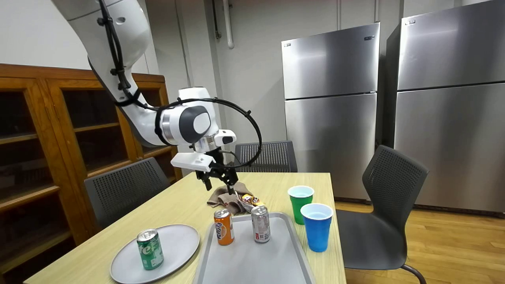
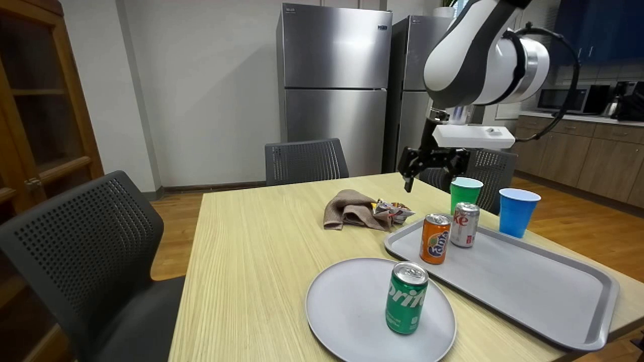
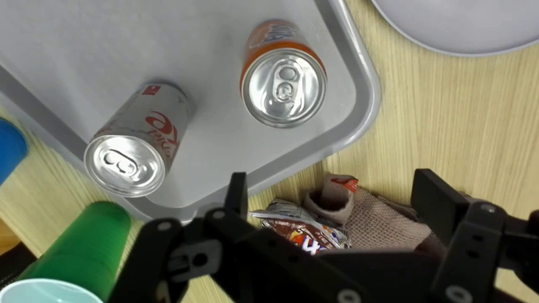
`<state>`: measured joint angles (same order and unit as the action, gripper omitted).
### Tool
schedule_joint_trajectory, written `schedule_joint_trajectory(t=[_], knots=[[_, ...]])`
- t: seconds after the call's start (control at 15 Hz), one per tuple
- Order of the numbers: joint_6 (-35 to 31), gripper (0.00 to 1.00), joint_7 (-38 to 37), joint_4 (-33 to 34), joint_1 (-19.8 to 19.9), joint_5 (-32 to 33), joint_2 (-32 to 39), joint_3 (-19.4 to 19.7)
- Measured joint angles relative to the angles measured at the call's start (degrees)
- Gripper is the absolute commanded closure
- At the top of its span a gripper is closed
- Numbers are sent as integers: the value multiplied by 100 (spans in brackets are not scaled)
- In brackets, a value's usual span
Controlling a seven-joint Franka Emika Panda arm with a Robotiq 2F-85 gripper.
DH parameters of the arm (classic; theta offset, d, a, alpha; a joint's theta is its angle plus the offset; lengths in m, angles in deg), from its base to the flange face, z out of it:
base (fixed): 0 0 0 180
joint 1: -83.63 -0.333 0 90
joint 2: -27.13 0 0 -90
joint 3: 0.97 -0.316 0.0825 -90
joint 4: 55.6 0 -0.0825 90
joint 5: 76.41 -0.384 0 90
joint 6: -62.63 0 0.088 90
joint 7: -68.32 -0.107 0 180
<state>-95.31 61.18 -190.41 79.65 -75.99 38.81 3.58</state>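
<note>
In the wrist view the rounded rim of the grey tray (image 3: 366,97) slants across the middle of the frame, and just beyond it, past a narrow strip of wood, the packet (image 3: 301,229) and the brown cloth (image 3: 379,219) lie at lower centre. The gripper (image 3: 330,189) hangs above them, its jaws spread wide, so both show in the gap. In an exterior view, the pale table (image 2: 261,241) stretches from the cloth to its left edge, while the green cup (image 2: 465,192) and blue cup (image 2: 517,213) stand near its right edge. Upright at the tray end by the cloth are the orange can (image 3: 283,75) and the silver can (image 3: 141,130). Both exterior views show the green can (image 2: 407,299) standing on the round plate (image 2: 347,311); the wrist view takes in only part of that plate, at upper right. White lettering on the packet can be made out in the wrist view alone, over brown and silver foil, partly hidden by the gripper. The packet is crinkled; the cloth beside it is bunched, ribbed in weave, with one fold rolled open.
</note>
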Motion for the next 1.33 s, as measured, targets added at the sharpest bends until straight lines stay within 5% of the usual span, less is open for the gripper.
schedule_joint_trajectory(t=[1.33], knots=[[256, 0, -44, -1607, -645, 136, -1551, -1315]])
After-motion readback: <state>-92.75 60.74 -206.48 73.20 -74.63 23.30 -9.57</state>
